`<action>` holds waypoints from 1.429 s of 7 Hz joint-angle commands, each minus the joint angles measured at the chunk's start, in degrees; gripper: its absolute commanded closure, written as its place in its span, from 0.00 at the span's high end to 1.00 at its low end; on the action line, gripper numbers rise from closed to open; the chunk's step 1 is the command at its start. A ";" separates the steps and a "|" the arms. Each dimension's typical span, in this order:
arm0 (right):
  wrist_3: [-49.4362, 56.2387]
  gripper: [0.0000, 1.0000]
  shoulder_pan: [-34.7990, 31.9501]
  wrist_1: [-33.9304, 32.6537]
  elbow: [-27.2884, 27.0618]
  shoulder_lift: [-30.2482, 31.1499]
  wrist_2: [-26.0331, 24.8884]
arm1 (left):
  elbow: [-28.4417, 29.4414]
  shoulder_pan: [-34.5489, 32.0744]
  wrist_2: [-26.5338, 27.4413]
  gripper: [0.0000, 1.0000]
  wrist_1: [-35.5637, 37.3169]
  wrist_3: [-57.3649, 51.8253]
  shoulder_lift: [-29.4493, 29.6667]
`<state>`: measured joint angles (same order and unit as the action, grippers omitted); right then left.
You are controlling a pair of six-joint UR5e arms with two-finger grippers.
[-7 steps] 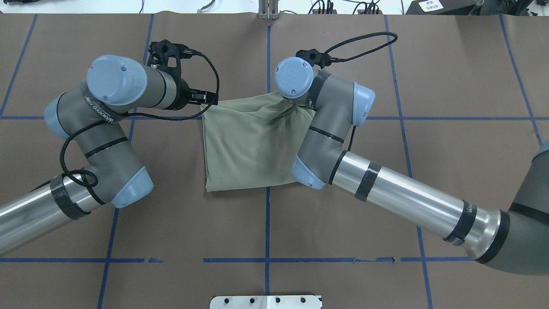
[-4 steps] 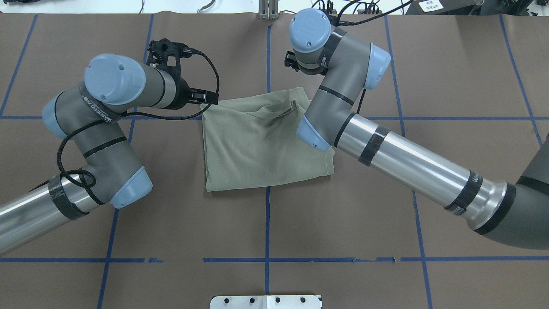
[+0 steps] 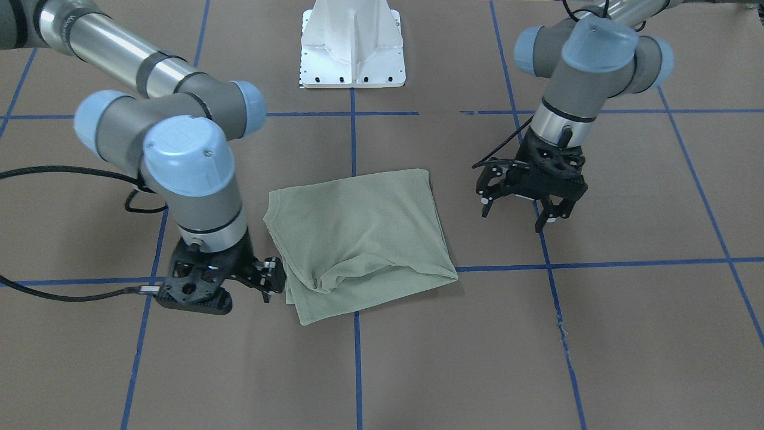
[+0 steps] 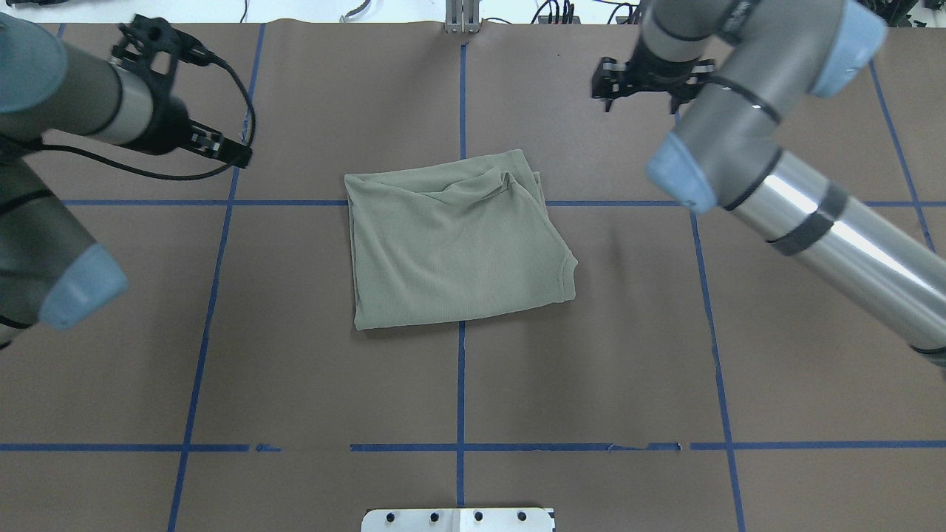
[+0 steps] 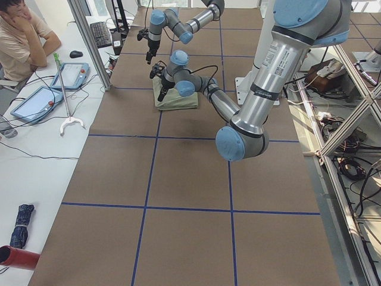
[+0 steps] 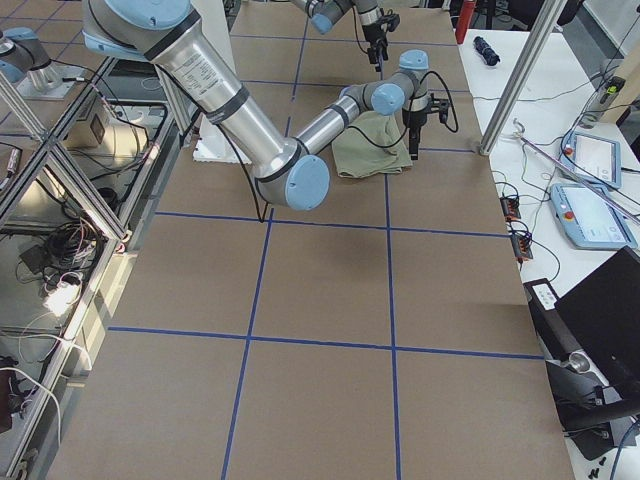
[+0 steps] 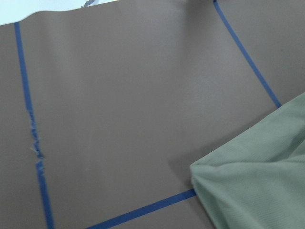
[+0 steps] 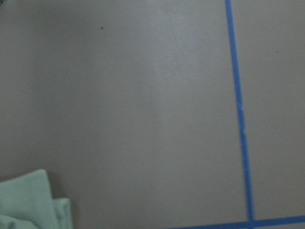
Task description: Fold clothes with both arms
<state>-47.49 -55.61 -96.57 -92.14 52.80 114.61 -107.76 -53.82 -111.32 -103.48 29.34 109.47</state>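
Both arms pulled back off the shirt [image 4: 451, 244]; it lies folded at mid-counter [image 4: 591, 369], touched by neither. Left end effector [image 3: 514, 218] and right end effector [image 4: 641, 87]: fingers apart, empty. Far edge looks rumpled, so pinch both far corners together and tug flat. White pedestal base [image 3: 353, 45] sits well apart, not in the way.

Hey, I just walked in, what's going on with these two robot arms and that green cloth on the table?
Two robot arms are folding a sage-green shirt. Right now it lies on the brown table as a roughly square folded bundle, with a rumpled ridge along the edge farthest from the robot. Neither arm is holding it: the left tool and the right tool are both open, empty and off to either side of the shirt.
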 commanded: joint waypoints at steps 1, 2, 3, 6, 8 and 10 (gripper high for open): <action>27.59 1.00 -12.79 -8.70 -11.38 14.55 7.78 | -2.02 -14.04 -10.19 1.00 6.35 -18.88 -6.00; 40.77 1.00 -19.90 -8.11 -11.49 22.10 13.30 | -1.67 -20.99 -16.24 1.00 6.36 -22.36 -11.25; 50.38 1.00 -25.45 -7.85 -12.36 30.26 15.27 | -1.49 -24.10 -18.47 1.00 6.27 -22.57 -18.09; 54.26 1.00 -34.29 -4.06 -14.91 46.07 17.12 | -0.70 -31.68 -19.29 1.00 9.58 -33.68 -25.80; 54.26 1.00 -34.47 -3.98 -14.65 47.66 19.06 | -0.35 -36.07 -19.38 1.00 16.70 -36.54 -26.33; 52.26 1.00 -34.65 -3.98 -14.83 47.75 19.59 | -0.17 -39.42 -20.77 1.00 16.99 -36.63 -29.57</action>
<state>6.27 -90.08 -100.52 -106.84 100.36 133.63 -108.03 -91.28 -131.06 -87.20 -7.11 81.46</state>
